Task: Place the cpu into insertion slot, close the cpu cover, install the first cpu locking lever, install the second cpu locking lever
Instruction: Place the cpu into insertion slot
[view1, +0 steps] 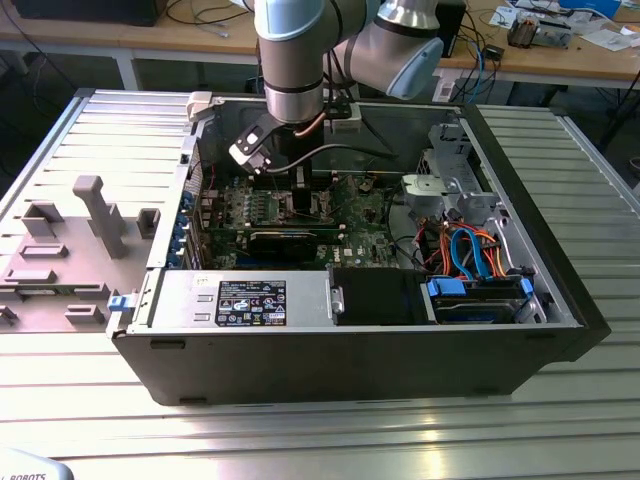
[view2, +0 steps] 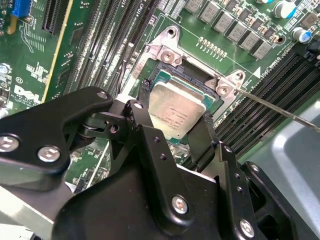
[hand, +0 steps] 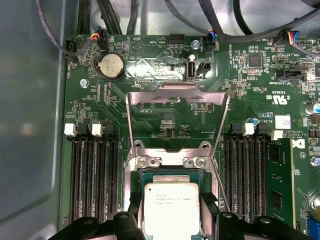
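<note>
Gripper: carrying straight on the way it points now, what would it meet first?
The insertion slot: the gripper, shut on the cpu, points straight at it, and the cpu cover stands swung open, out of that line. Whether the cpu already touches it is unclear.

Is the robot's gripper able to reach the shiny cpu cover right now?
Probably, yes: the cpu cover stands swung open just beyond the gripper, with nothing between them. But its jaws are shut on the cpu over the insertion slot, so they aren't free.
</note>
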